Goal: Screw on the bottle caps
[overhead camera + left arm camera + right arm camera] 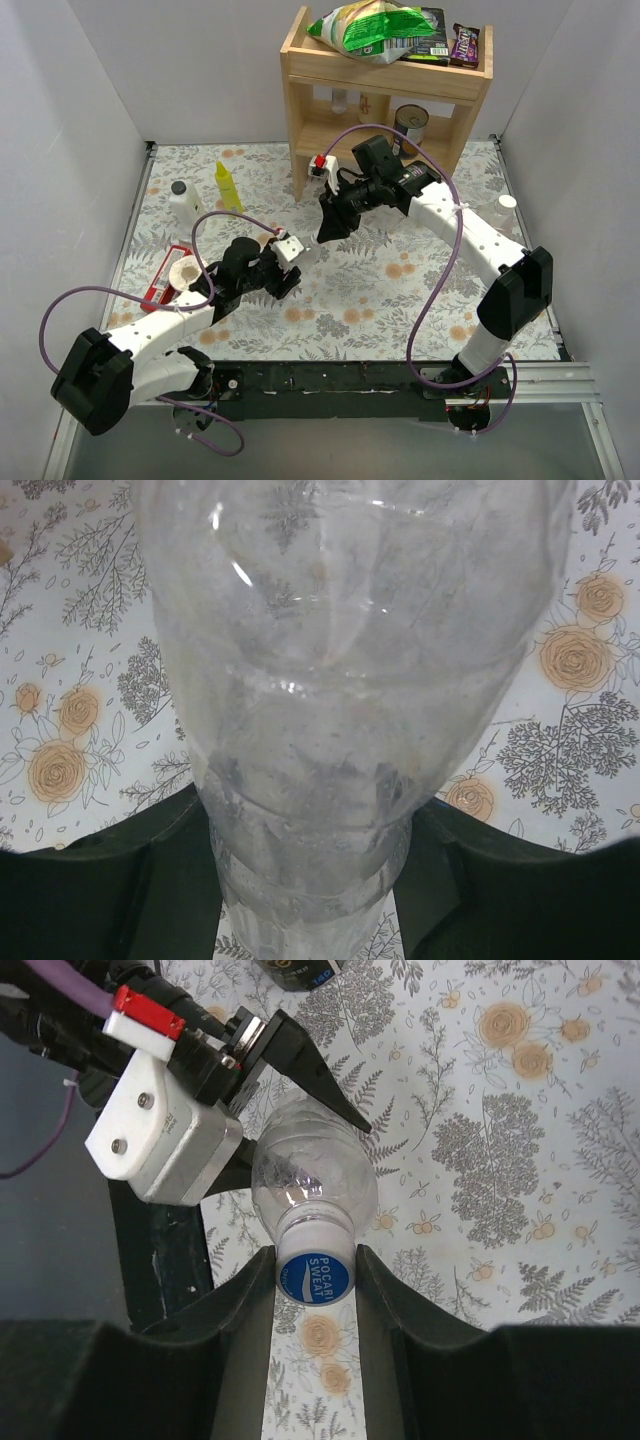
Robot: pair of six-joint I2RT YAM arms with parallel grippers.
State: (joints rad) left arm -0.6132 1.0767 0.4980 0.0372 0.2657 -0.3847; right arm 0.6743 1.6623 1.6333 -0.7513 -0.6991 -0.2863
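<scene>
Top: floral table (400,290) sitting between grey walls (60,120); wooden shelf (385,90) at the back carrying snack bags (375,28) on top, a can (410,125) below. Left wrist: left gripper (318,880) clamping clear bottle (340,680) over mid-table. Right wrist: right gripper (315,1255) pinching blue cap (316,1278) sitting on the bottle's neck

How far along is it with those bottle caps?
One bottle at the right edge already seems to wear a white cap. In hand: the left tool grips a clear bottle while the right tool pinches a blue cap on its neck. Left: tightening it; any third bottle I cannot spot.
</scene>
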